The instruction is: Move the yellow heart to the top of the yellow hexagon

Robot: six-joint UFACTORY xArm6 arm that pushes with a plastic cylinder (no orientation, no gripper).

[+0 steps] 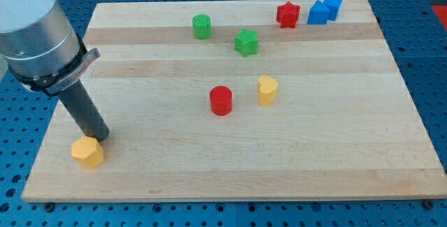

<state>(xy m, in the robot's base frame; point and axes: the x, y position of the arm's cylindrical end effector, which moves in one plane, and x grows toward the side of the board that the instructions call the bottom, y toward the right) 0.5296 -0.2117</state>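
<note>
The yellow heart stands near the middle of the wooden board, just right of the red cylinder. The yellow hexagon lies at the board's lower left. My tip is at the hexagon's upper right edge, touching or nearly touching it, far to the left of the heart.
A green cylinder and a green star sit in the upper middle. A red star and two blue blocks sit at the upper right. The board is ringed by a blue perforated table.
</note>
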